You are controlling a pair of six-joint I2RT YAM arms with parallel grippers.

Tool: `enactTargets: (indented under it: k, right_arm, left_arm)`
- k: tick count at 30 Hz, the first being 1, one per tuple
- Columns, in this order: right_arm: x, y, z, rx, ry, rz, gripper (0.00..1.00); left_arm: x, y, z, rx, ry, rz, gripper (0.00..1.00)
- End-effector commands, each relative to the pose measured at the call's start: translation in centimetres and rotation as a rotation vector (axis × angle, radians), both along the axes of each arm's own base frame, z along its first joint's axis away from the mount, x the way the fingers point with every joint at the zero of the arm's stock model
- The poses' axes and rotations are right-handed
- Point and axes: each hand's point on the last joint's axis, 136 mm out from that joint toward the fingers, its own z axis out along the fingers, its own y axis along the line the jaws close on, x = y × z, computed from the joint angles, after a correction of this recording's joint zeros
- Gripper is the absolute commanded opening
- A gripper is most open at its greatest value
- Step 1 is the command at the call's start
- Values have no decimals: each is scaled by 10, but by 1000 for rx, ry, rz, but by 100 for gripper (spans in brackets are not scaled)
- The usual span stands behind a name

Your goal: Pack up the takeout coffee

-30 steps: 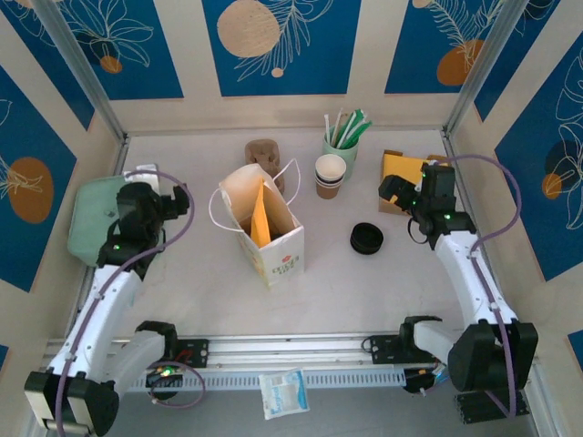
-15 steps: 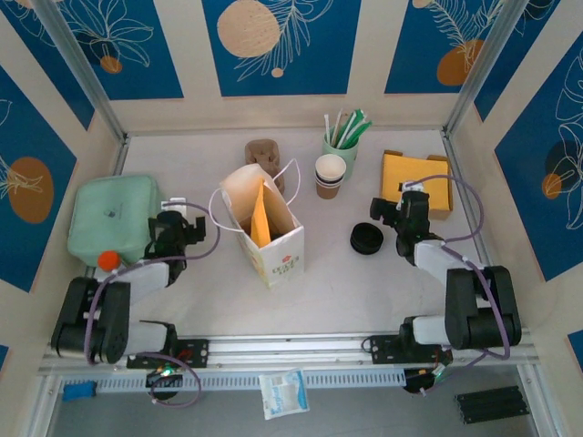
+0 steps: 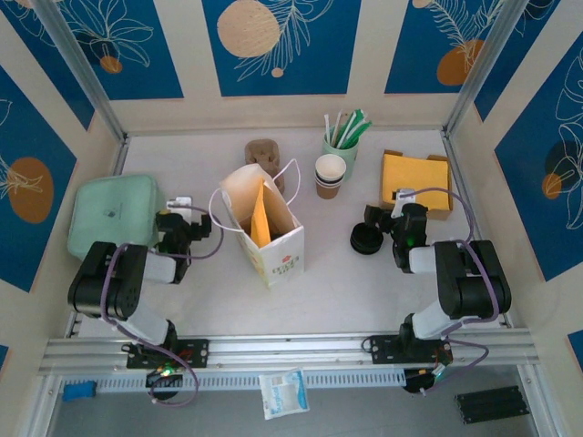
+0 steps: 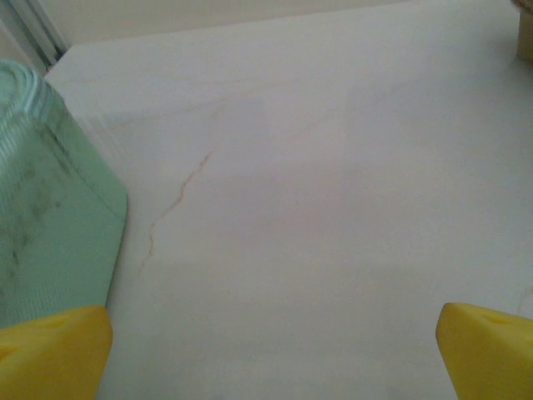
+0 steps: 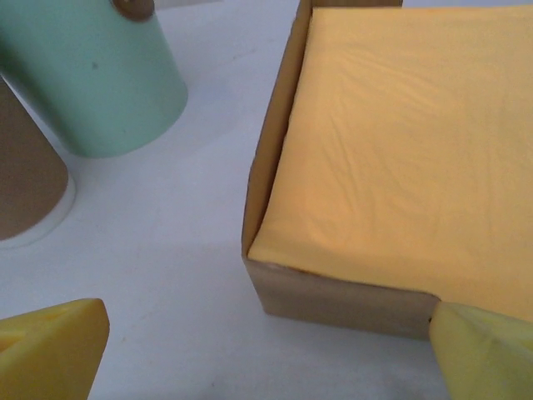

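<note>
while both arms sit folded near the desk's (image 4: 316,167) front edge, left fingers (image 4: 50,350) gape wide beside the mint box (image 4: 42,217), and right fingers (image 5: 50,346) gape wide before the yellow napkin box (image 5: 400,150). paper bag (image 3: 273,246) stands mid-desk, black lids (image 3: 366,238) toward the right edge. the takeout coffee cups, brown and white, sit stacked at the back, just left of the mint straw holder.

Left arm (image 3: 114,284), right arm (image 3: 463,289): my black joint housings, white link shells between. Thin lilac cable (image 3: 437,190) off each wrist. Small green light near right wrist. Bases (image 3: 169,351) black, blocky. Left tool (image 4: 266,358), right tool (image 5: 266,350): fingertips (image 4: 50,350) bright yellow, matte, blunt-edged, no markings.
</note>
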Motion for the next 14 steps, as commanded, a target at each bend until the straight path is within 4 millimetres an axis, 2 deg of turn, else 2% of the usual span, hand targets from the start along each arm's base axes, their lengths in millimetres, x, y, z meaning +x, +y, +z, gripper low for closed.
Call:
enactTargets:
  k: [1,14]
  right_arm:
    - [9,5,20,-11,-73,28,99]
    - [10,6,20,-6,-72,42,99]
  left_arm:
    - [10,-1,13,-15,-39,-20,99]
    - [13,1,10,-27,-21,-21,99]
